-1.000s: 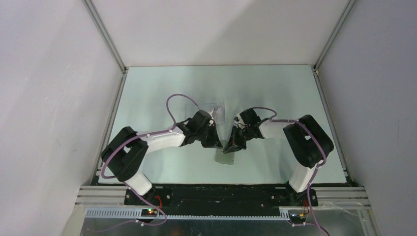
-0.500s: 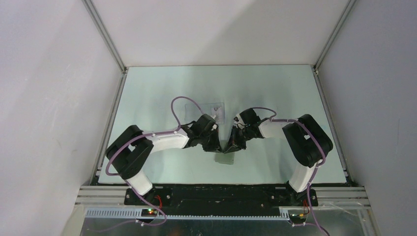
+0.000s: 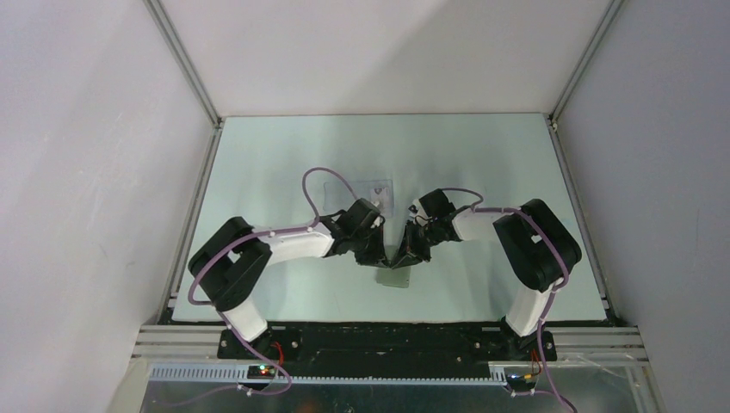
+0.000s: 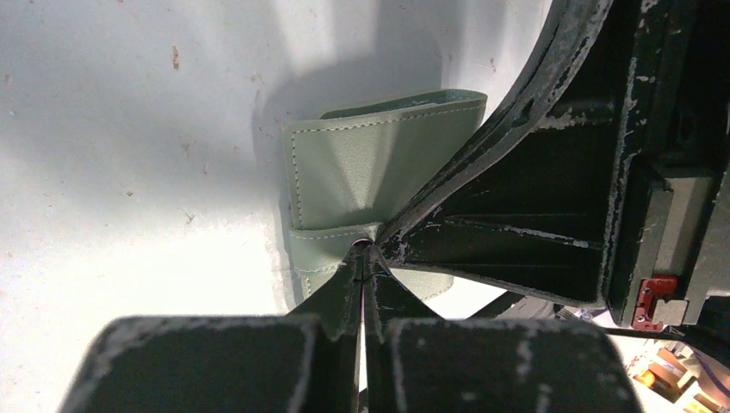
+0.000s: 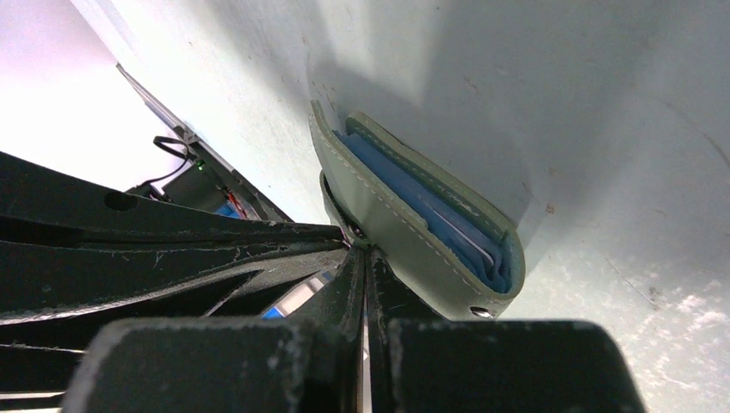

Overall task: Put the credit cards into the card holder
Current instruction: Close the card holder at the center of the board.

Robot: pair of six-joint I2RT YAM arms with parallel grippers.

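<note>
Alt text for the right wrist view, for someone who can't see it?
The grey card holder, nearly folded with light-blue inside showing, rests on the table. The shut right end effector and left end effector meet at its edge.

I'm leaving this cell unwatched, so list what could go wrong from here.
1. The left gripper and right gripper, both shut, meet tip to tip at the wallet's strap; a little more push could jam them against each other.
2. Nothing visibly clamps the wallet, so it may skid over the table instead of closing.
3. The wallet gapes, its blue lining showing; the pale edge inside might slip out.
</note>
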